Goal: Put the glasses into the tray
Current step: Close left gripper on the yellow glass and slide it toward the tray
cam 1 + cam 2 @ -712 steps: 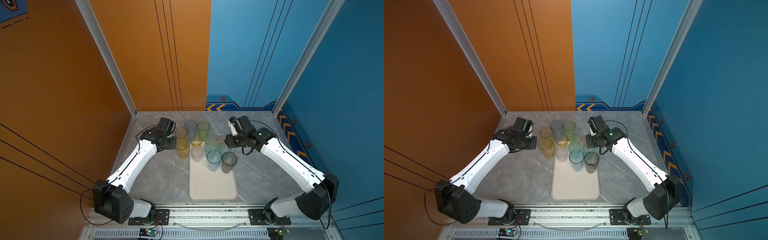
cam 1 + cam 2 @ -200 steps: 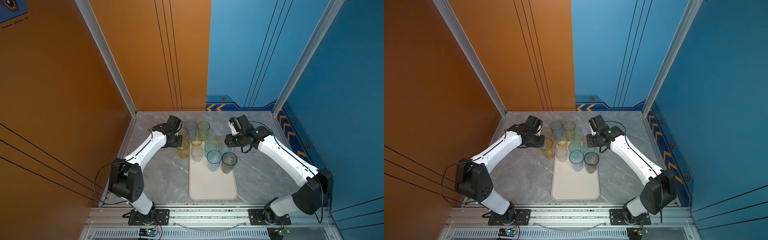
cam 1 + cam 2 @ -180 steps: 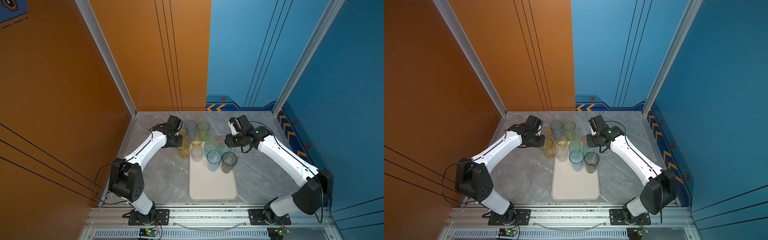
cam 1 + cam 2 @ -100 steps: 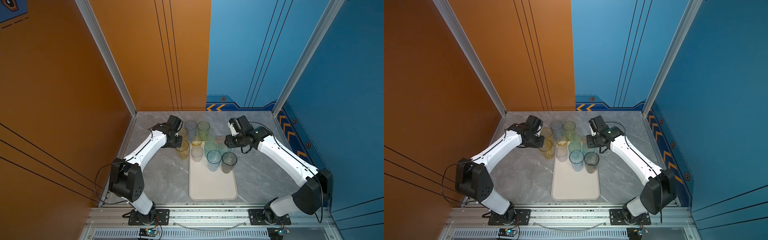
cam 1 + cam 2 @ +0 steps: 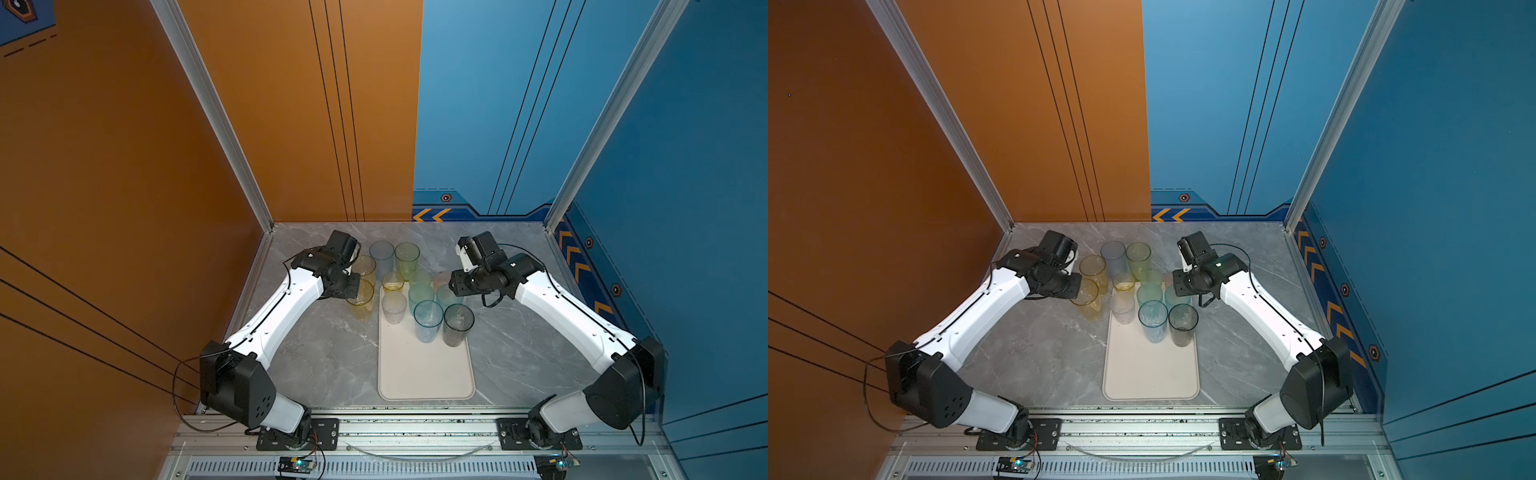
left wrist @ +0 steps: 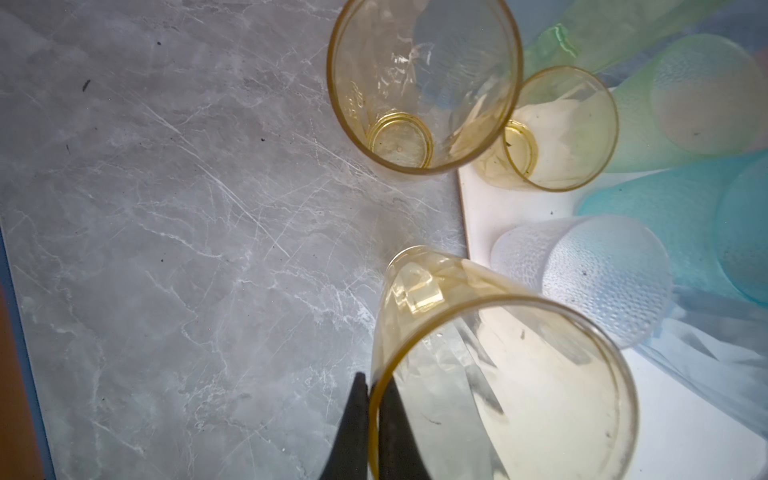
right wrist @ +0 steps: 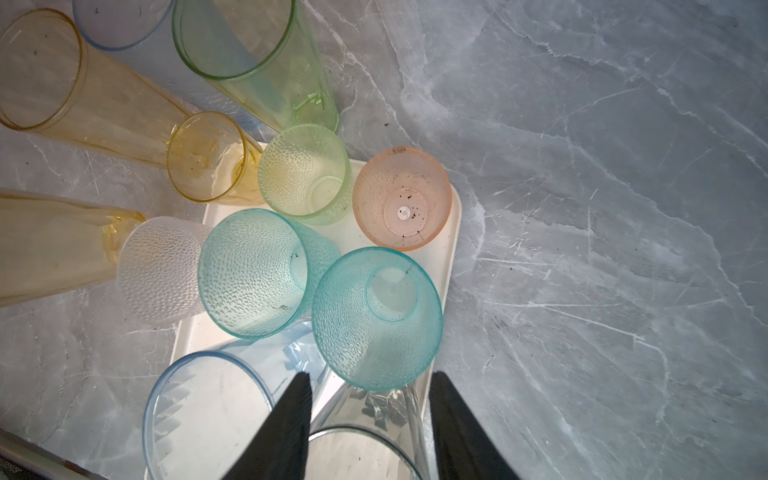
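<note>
Status: left gripper (image 6: 371, 395) is pinched tight on the rim of a smooth yellow tumbler (image 6: 498, 374), one finger inside the wall and one outside. That tumbler stands on the grey marble-look table (image 5: 324, 357), base just beside the tray (image 5: 426, 374) left rim, not in it.

Right gripper (image 7: 370, 374) jaws apart, nothing clamped. Tips flank the near edge of a dimpled teal tumbler (image 7: 376, 320), no visible contact.

Tray is a flat cream rectangle with rounded corners and a low lip. On its far half:
- frosted clear tumbler (image 5: 394, 308)
- second teal tumbler (image 7: 253, 272)
- dimpled green tumbler (image 7: 305, 174)
- dimpled pink tumbler (image 7: 402, 197)
- smooth blue tumbler (image 5: 428, 322)
- smoky grey tumbler (image 5: 458, 326)

All are tapered and translucent.

Off the tray, behind it, smooth-walled:
- tall yellow tumbler (image 5: 365, 266)
- blue-grey tumbler (image 5: 381, 253)
- tall green tumbler (image 5: 407, 255)

Small yellow tumbler (image 5: 392, 282) sits at the far-left tray corner; can't tell if it's on the tray.
</note>
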Action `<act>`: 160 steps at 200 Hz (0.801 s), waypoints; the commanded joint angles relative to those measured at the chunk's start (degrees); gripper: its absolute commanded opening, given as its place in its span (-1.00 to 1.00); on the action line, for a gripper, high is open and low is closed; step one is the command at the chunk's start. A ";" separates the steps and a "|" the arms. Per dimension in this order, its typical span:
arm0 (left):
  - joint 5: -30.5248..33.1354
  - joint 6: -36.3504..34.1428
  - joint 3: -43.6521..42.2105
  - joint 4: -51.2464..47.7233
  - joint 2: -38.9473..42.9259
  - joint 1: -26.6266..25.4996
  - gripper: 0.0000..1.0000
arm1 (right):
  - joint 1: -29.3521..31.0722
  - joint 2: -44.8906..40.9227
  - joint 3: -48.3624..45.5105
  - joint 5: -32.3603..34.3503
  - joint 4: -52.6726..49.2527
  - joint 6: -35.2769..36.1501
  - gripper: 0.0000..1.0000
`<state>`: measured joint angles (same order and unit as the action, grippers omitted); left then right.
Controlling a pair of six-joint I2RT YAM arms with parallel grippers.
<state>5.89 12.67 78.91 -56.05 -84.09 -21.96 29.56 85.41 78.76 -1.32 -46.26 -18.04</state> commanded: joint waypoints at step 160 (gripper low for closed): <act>4.04 3.90 -0.51 -2.77 2.62 -18.03 -1.00 | 0.40 -2.61 -1.25 0.25 0.26 -0.94 -0.09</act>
<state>8.34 15.11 79.46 -61.21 -81.41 -39.53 29.63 84.23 78.24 -1.32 -46.24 -18.09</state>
